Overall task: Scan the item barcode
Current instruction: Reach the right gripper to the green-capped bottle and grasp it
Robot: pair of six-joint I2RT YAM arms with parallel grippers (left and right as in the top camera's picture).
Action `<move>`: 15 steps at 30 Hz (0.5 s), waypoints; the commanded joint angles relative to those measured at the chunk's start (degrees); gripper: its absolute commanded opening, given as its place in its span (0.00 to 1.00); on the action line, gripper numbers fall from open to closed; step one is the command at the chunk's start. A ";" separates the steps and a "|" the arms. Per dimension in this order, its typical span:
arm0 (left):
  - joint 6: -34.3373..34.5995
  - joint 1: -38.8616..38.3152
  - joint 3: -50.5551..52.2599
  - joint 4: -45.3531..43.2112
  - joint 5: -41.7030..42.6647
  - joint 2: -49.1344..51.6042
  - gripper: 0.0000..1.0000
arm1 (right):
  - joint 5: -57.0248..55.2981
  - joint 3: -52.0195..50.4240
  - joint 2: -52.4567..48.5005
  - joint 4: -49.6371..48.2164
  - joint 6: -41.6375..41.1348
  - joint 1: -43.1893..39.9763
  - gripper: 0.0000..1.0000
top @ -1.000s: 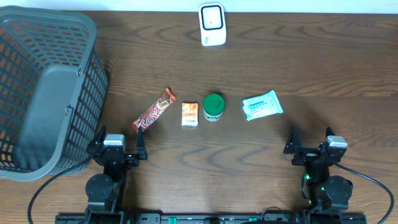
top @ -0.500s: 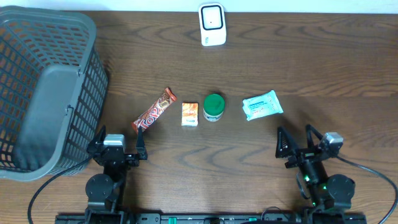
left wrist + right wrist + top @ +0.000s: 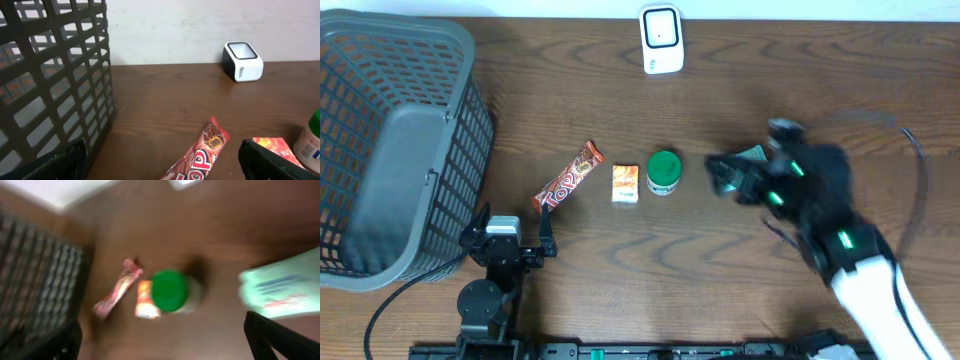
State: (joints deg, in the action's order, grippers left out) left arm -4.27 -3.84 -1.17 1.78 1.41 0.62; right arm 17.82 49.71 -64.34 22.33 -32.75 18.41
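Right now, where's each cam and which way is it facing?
Overhead: above table, straight down; both arms, left gripper, right gripper.
Left wrist: low, facing back wall, basket and scanner; own fingers at bottom corners.
Right wrist: raised, angled down at green-lidded jar, blurred; own fingers at bottom corners.
Shared: candy bar in all three.
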 commanded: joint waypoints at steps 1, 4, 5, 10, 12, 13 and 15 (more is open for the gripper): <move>0.52 0.24 0.94 2.27 -0.55 -0.39 0.98 | 12.55 11.91 -10.69 2.14 -1.49 4.15 0.99; 0.50 0.24 0.94 2.27 -0.55 -0.39 0.98 | 27.17 16.00 -16.33 2.10 -0.50 4.68 0.99; 0.50 0.24 0.94 2.27 -0.55 -0.39 0.98 | 28.48 16.09 -17.35 1.70 0.33 4.68 0.99; 0.50 0.24 0.94 2.27 -0.55 -0.39 0.98 | 31.21 16.06 -21.57 -8.07 -20.02 4.52 0.94; 0.50 0.24 0.94 2.27 -0.55 -0.39 0.98 | 29.27 16.09 -21.84 -8.04 -34.64 4.90 0.89; 0.50 0.24 0.94 2.27 -0.52 -0.39 0.98 | 27.82 16.09 -21.81 -6.75 -40.63 5.01 0.89; 0.52 0.24 0.94 2.27 -0.52 -0.39 0.98 | 23.10 16.09 -21.81 -2.38 -54.23 5.31 0.86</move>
State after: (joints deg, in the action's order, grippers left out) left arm -4.27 -3.84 -1.21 1.85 1.41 0.62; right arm 44.25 64.86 -86.24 16.43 -59.92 22.87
